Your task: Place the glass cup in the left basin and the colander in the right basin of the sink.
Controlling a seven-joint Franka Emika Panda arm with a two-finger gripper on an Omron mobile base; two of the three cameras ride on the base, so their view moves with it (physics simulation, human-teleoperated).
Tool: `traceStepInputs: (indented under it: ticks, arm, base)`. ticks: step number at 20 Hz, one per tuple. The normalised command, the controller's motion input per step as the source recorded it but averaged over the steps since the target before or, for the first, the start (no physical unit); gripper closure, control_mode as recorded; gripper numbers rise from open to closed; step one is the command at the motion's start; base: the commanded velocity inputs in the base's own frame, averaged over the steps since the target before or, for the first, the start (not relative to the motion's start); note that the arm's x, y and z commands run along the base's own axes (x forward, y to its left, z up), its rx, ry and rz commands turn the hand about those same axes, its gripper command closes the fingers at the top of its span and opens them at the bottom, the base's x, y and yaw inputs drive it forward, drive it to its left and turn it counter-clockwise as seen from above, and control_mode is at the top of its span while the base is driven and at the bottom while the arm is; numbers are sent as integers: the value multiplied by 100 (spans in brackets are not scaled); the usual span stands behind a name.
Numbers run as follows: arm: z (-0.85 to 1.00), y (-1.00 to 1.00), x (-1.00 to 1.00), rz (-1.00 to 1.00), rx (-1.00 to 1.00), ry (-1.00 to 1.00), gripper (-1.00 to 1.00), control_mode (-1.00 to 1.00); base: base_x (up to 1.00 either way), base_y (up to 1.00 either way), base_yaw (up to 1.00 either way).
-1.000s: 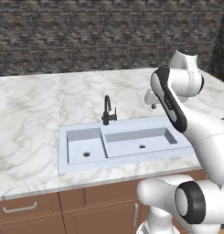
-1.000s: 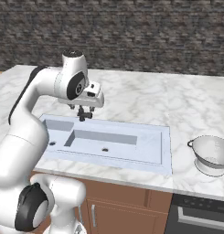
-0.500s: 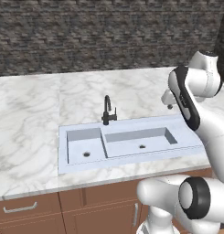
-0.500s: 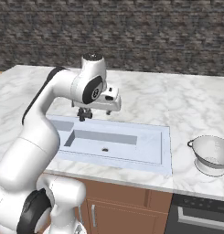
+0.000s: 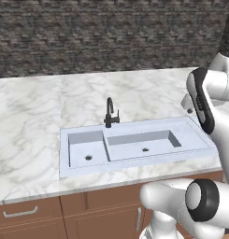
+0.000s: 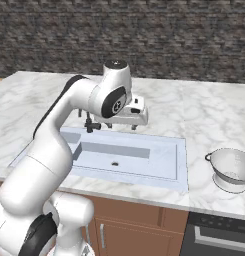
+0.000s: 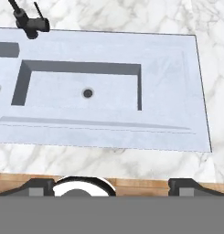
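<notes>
Empty gripper [image 7: 106, 183], fingers spread wide above the sink [image 6: 176, 155] — should travel right, then descend squarely over the colander [image 6: 232, 169].

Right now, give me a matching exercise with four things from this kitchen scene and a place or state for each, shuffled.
Things:
1. colander
2. faucet
3. left basin
4. gripper

Places or states:
A. open, holding nothing
B. on the counter, right of the sink
C. smaller, squarish compartment
D. black, behind the basins

Pairs: 1-B, 2-D, 3-C, 4-A
</notes>
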Motion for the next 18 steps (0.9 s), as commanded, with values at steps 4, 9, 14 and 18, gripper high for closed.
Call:
traceStepInputs:
  ticks: [4,9,14,18]
  arm:
    - [0,-47,-40,0,-6,0,-100,-100]
    - [0,-43,-37,0,-3,3,-100,-100]
    - [9,-34,-22,0,-1,15,-100,-100]
    - [16,-36,-8,0,0,20,-100,-100]
  base:
    - [0,0,0]
    - [0,0,0]
    - [0,0,0]
    - [0,0,0]
